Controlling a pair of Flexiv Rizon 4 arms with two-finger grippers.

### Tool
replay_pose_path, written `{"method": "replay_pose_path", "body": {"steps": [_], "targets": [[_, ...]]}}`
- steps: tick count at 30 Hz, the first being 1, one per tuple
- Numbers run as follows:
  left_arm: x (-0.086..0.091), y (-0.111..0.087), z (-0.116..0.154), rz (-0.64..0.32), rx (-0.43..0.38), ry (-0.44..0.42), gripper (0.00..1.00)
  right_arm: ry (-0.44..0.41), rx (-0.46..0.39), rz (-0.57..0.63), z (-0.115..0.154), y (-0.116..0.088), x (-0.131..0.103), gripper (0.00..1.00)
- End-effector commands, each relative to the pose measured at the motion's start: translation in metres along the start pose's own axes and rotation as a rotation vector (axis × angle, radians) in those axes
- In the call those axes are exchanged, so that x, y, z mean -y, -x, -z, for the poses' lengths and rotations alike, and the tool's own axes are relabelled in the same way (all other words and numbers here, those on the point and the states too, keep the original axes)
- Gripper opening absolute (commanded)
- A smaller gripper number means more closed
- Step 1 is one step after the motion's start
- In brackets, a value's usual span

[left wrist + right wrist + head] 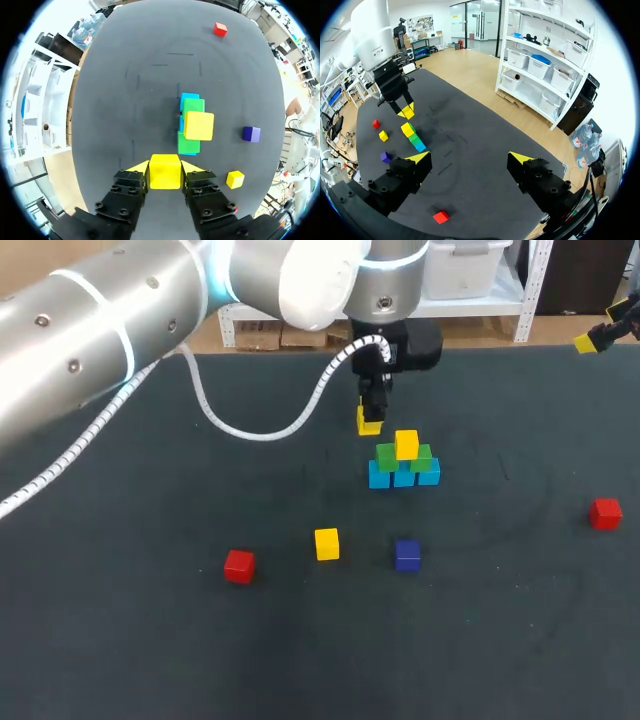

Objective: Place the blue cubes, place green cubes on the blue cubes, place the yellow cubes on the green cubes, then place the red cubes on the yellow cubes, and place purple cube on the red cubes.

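Risk: left tool (165, 169), clenched on yellow cube (165, 175), descending off-centre could topple stacked yellow cube (198, 125) just ahead; right tool (470, 158) released.

The held cube (165, 171) in the left gripper (165, 169) is yellow, like its fingertips (140, 167). Ahead are blue cubes (189, 97), green cubes (193, 106) and a top yellow cube (198, 125). Beside it are a purple cube (251, 133) and a loose yellow cube (235, 179), far ahead a red cube (219, 29), all on a dark grey table (125, 100).
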State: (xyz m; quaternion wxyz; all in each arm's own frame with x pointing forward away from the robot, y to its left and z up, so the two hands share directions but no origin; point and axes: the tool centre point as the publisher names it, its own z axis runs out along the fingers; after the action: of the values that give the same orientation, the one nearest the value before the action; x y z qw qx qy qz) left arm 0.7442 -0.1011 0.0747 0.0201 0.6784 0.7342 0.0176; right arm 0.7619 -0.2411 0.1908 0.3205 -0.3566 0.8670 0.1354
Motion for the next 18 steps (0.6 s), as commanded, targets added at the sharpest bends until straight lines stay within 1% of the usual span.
{"method": "replay_pose_path", "body": {"steps": [1,18], "targets": [[0.007,-0.003,0.000,-0.002,0.010,0.021,0.00,0.002,0.002,0.001,0.000,0.000,0.000,1.00],[0.022,0.008,-0.001,-0.030,0.028,0.035,0.00,0.002,0.002,0.001,0.000,0.000,0.000,1.00]]}}
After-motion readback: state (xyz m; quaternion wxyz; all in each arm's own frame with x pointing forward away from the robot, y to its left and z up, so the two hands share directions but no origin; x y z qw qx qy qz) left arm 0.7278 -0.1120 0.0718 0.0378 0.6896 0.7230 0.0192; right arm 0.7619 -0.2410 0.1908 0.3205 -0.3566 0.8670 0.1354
